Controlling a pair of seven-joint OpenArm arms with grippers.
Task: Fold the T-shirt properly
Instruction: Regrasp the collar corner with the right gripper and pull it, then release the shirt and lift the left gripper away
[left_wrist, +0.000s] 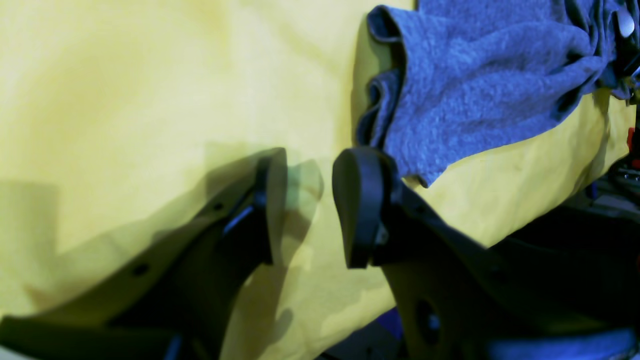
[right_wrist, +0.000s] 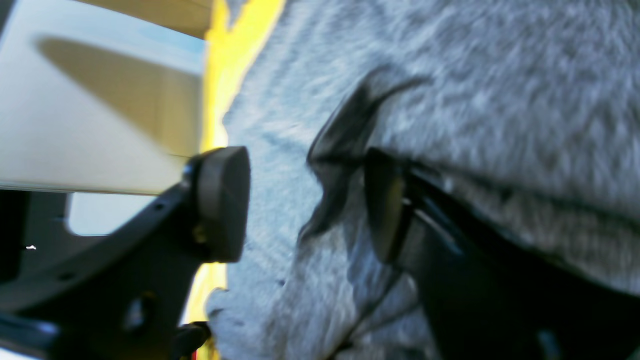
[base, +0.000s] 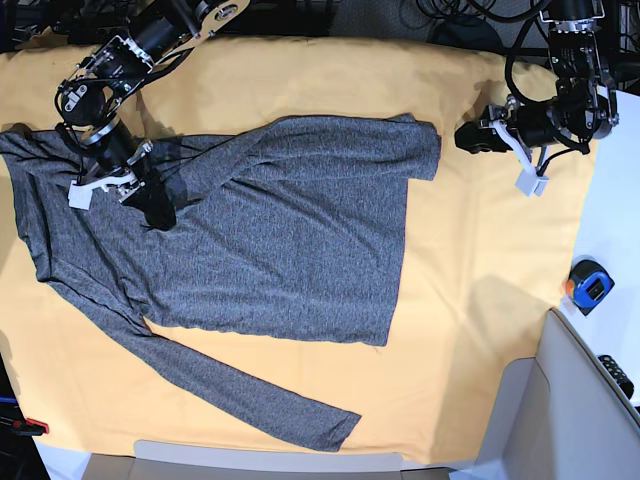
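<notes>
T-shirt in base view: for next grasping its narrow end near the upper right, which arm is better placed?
Left, I think. The left gripper is open above the table cloth, just beside that end. The right gripper is over the shirt's other side, much farther away.

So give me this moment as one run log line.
right fingers: open over T-shirt | left fingers: open, beside sleeve
</notes>
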